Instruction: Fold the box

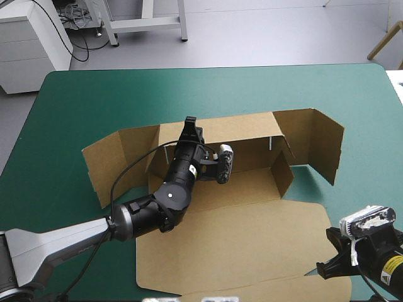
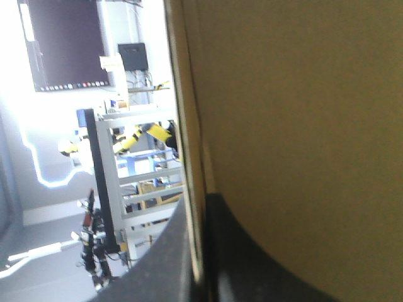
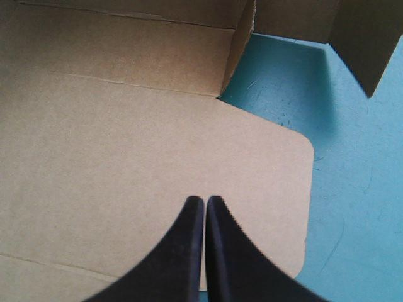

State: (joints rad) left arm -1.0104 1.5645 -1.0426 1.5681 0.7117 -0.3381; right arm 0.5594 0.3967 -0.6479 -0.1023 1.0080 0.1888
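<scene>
Brown board box [image 1: 252, 220] lies mid-table on the teal-green cover [image 1: 63, 100], its back wall [image 1: 242, 132] and side flaps raised, its lid panel [image 3: 126, 157] flat toward the near edge. We note the left gripper [image 1: 189, 126] at the back wall's top edge, black fingers pinching the board between them. The right gripper [image 3: 204, 211] hangs over the lid panel near its rounded right corner, fingers pressed together.

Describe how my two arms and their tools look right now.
The left arm has a pale grey link near its base, then rounded black segments, one with a small white dot. The left tool has black fingers. The right arm is black with a yellow label; the right tool shows two broad, curved black fins.
</scene>
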